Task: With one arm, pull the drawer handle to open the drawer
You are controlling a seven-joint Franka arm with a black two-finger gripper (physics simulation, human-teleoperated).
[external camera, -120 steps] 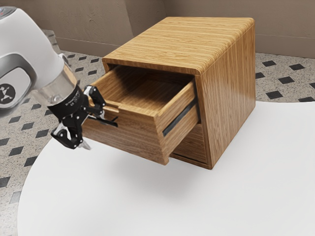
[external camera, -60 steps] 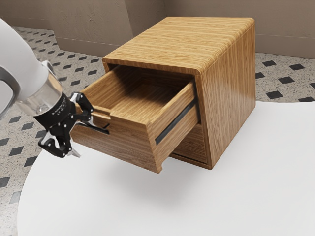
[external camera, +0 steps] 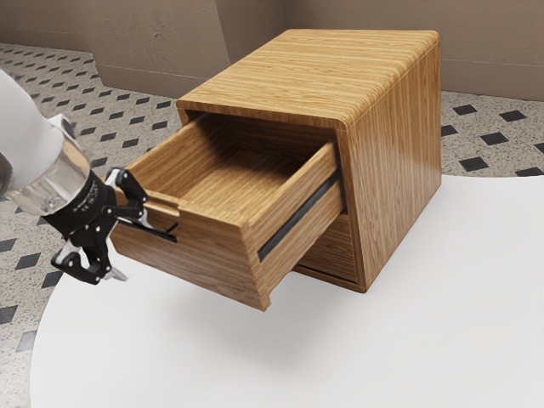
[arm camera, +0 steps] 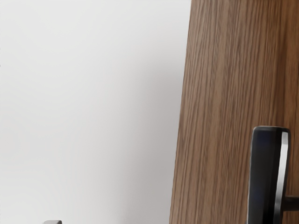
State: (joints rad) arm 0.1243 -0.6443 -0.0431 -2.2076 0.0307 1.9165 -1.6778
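Observation:
A wooden cabinet (external camera: 382,110) stands on a round white table (external camera: 357,340). Its top drawer (external camera: 212,255) is pulled far out toward the exterior view's left and is empty inside. A dark bar handle (external camera: 160,228) runs across the drawer front. My black gripper (external camera: 132,242) is at that handle with its fingers spread wide; one finger is above the bar and one is below. In the wrist view the drawer front (arm camera: 224,116) is close, with the dark handle (arm camera: 268,177) off to one side against the wood.
A second drawer front (external camera: 327,251) below the open one sits shut in the cabinet. The table's curved edge (external camera: 51,297) runs just under my hand. Beyond it are a tiled floor (external camera: 51,110) and a beige wall (external camera: 153,34).
My hand has moved toward the exterior view's left and slightly down, and the drawer has slid further out of the cabinet with it.

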